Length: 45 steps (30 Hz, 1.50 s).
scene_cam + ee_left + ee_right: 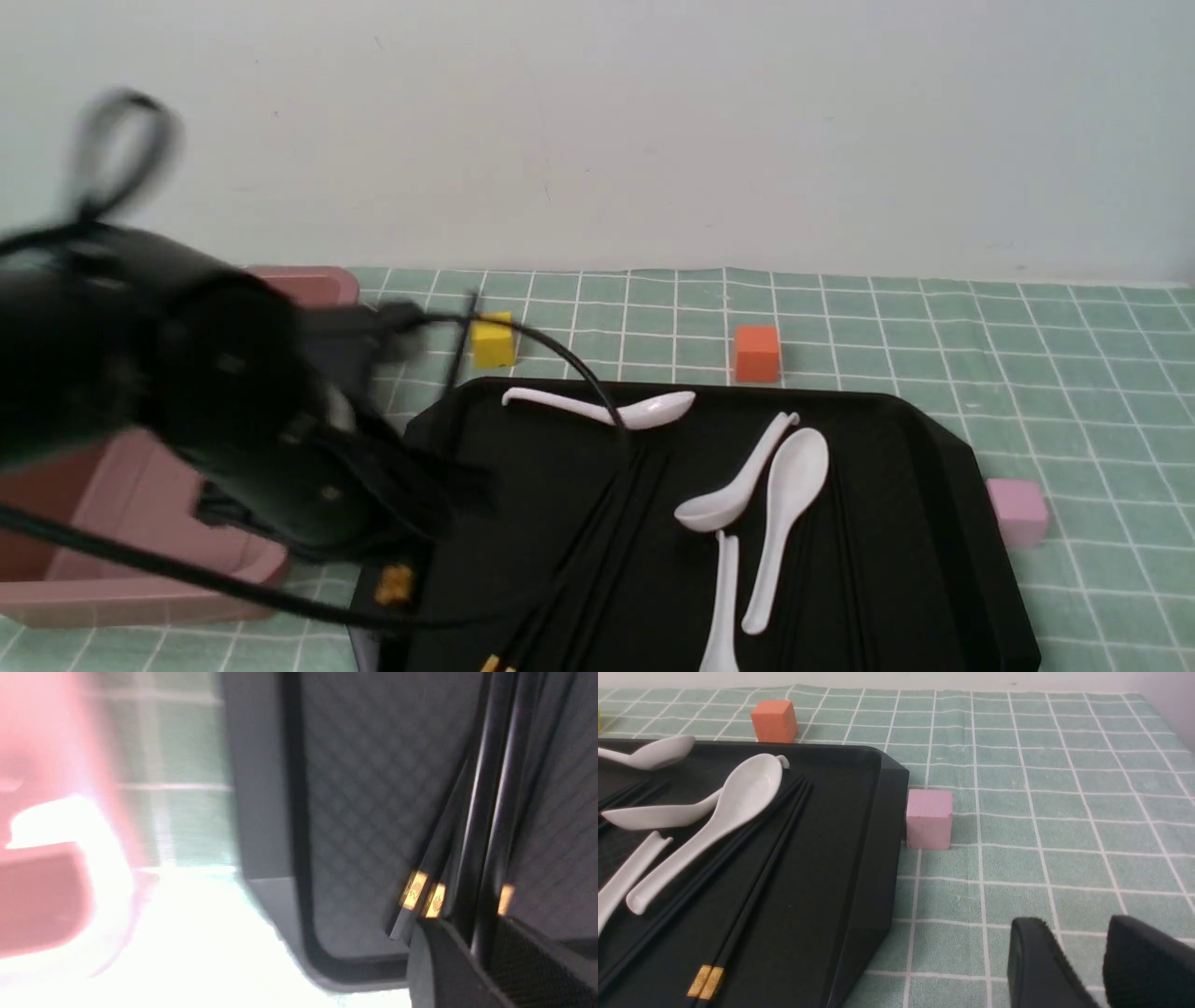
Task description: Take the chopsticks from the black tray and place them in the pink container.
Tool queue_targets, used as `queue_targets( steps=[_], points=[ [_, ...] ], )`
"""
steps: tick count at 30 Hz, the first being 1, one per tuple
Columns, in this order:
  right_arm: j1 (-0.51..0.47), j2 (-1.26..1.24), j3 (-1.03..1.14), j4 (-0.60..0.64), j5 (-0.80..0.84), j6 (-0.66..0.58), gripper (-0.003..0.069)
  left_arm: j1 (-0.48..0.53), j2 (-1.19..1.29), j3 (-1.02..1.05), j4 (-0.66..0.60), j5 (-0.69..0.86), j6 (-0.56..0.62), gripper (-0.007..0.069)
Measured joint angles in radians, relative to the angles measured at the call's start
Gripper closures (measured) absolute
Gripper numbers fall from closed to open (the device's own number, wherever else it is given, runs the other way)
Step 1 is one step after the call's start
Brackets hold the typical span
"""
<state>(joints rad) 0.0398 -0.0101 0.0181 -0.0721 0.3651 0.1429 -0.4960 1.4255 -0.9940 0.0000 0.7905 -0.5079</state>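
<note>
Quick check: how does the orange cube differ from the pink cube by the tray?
The orange cube sits beyond the far rim of the black tray; the pink cube sits beside its right rim, nearer the robot. Orange is vivid, pink pale. Both rest on the green checked cloth, outside the tray.

We take this for a robot test bench; a bare white wall (653,131) backs a green checked cloth (1027,355); an orange cube (756,353) and a yellow cube (493,340) sit on it; the cabled left arm (187,373) hangs above.
</note>
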Motion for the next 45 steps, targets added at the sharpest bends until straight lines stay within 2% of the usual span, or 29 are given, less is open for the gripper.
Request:
queue_targets(
  steps=[1,3,4,7,8,9,11,13,21,25,29,34,37,39,41,45],
  points=[
    [0.000,0.000,0.000,0.000,0.000,0.000,0.0419,0.063,-0.062,0.000,0.000,0.032,-0.001,0.0501],
    [0.000,0.000,0.000,0.000,0.000,0.000,0.0419,0.122,-0.103,0.000,0.000,0.060,0.003,0.0501],
    [0.000,0.000,0.000,0.000,0.000,0.000,0.0419,0.237,-0.154,0.000,0.015,0.086,0.019,0.0501],
    [0.000,0.000,0.000,0.000,0.000,0.000,0.0419,0.390,-0.180,0.000,0.025,0.101,0.047,0.0501],
    [0.000,0.000,0.000,0.000,0.000,0.000,0.0419,0.474,-0.174,0.000,0.025,0.101,0.063,0.0501],
    [0.000,0.000,0.000,0.000,0.000,0.000,0.0419,0.486,-0.172,0.000,0.025,0.101,0.066,0.0501],
    [0.000,0.000,0.000,0.000,0.000,0.000,0.0419,0.597,-0.132,0.000,0.008,0.077,0.105,0.0501],
    [0.000,0.000,0.000,0.000,0.000,0.000,0.0419,0.653,-0.081,0.000,-0.013,0.035,0.141,0.0501],
    [0.000,0.000,0.000,0.000,0.000,0.000,0.0419,0.679,0.124,0.003,-0.042,-0.132,0.334,0.0501],
    [0.000,0.000,0.000,0.000,0.000,0.000,0.0419,0.679,0.192,0.003,-0.046,-0.179,0.388,0.0501],
    [0.000,0.000,0.000,0.000,0.000,0.000,0.0419,0.679,0.240,0.003,-0.047,-0.208,0.406,0.0470],
    [0.000,0.000,0.000,0.000,0.000,0.000,0.0419,0.679,0.246,0.003,-0.055,-0.204,0.409,0.0329],
    [0.000,0.000,0.000,0.000,0.000,0.000,0.0419,0.679,0.201,0.003,-0.067,-0.147,0.410,0.0289],
    [0.000,0.000,0.000,0.000,0.000,0.000,0.0419,0.679,0.153,0.003,-0.085,-0.090,0.405,0.0306],
    [0.000,0.000,0.000,0.000,0.000,0.000,0.0419,0.679,0.102,0.003,-0.125,-0.027,0.404,0.0366],
    [0.000,0.000,0.000,0.000,0.000,0.000,0.0419,0.679,-0.041,0.029,-0.256,0.088,0.452,0.0563]
  ],
)
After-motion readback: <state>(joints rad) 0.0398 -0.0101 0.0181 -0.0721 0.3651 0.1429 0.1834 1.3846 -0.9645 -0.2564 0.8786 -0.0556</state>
